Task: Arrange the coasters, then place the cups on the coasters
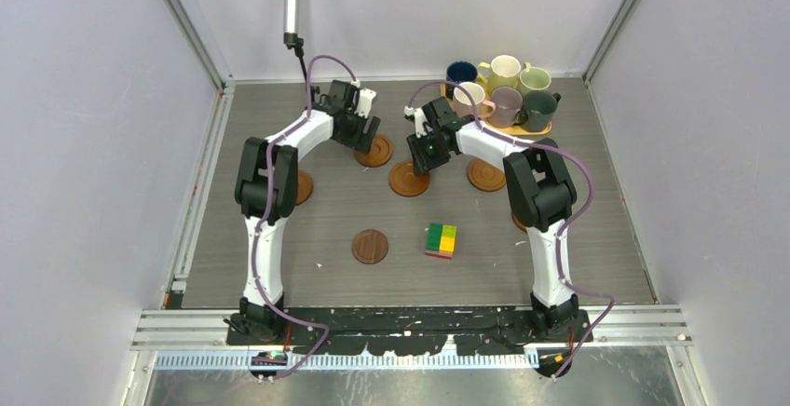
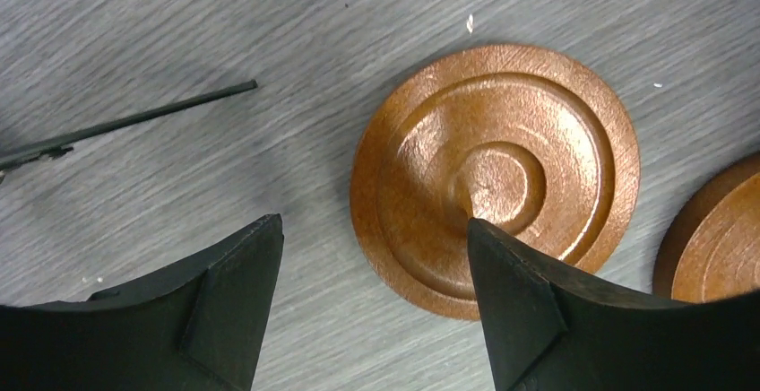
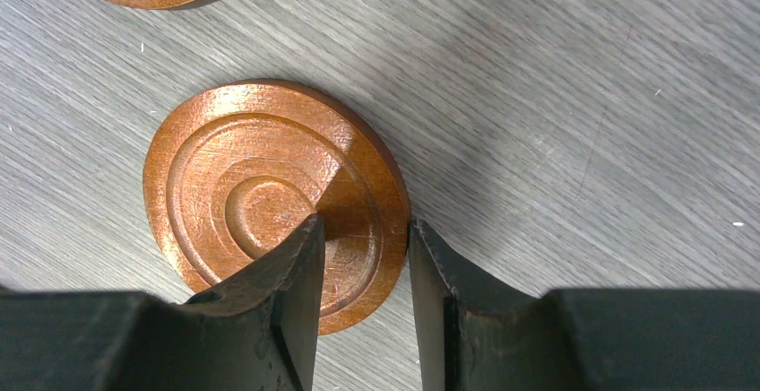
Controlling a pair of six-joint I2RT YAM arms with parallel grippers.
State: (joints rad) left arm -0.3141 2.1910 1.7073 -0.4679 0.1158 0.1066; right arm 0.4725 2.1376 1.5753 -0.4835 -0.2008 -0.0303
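Stage: The task is judged to be in its first half. The coasters are being arranged, and no cup has been set on one.
Done so far: Three coasters are laid in a loose line across the far middle of the worktop. No tidy pattern can be made out across all six.
Other coasters: A darker coaster lies nearer, just left of the toy block. Two more are partly hidden by the arms, one at the left and one at the right.
Cups: All six cups are clustered on the yellow-orange tray at the far right, well apart from most of the coasters.
Left to do: The arranging is to be finished. Then each cup is to be carried from the tray to a coaster of its own.
Left tool: The left tool is held well open and nothing is gripped.
Left tool and coaster: The left coaster of the far line lies flat beneath it. One jaw is over the disc, the other over bare worktop, and the disc's edge lies between them.
Right tool: The right tool is narrowed to a small gap.
Right tool and coaster: The rim of the middle coaster is straddled, with one jaw over the recess and the other just outside the edge. Whether the rim is pinched cannot be told.
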